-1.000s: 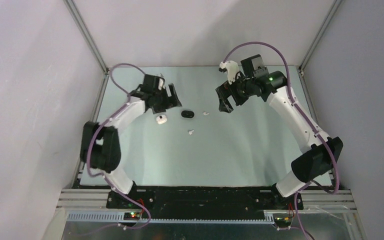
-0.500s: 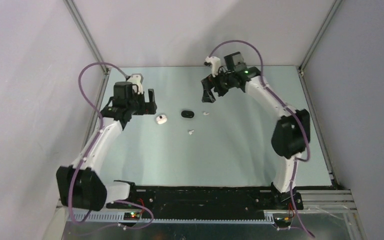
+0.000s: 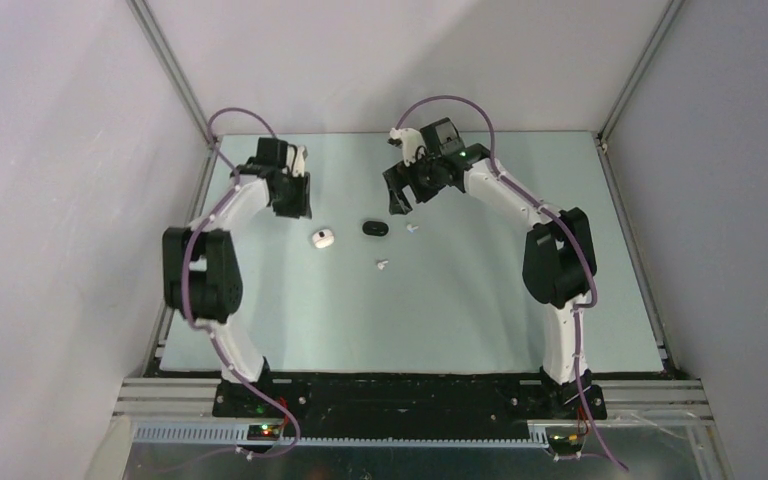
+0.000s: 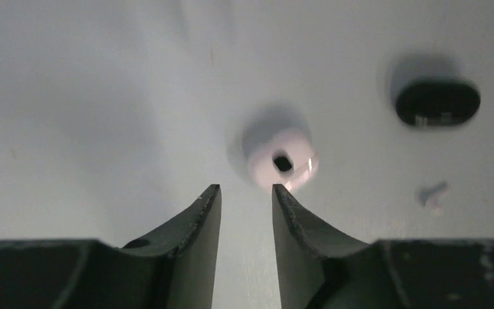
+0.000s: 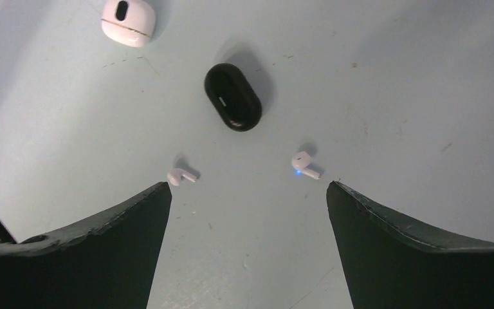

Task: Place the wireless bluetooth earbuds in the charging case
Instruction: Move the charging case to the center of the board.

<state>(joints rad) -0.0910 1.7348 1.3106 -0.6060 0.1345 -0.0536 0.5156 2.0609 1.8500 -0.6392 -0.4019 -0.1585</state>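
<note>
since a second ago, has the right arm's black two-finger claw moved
Yes. The right claw has swung left in the top view, ending closer to the black oval pebble-like object, which stayed put.

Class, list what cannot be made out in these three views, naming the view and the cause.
- Left wrist view: the charging case is blurred; its seam is lost.
- All views: the black oval object shows no readable marking; what it is is unknown.
- Top view: the near earbud and the far earbud are too small to show stem direction.
- Left wrist view: the left tool has its finger bases cut off by the bottom edge.
</note>
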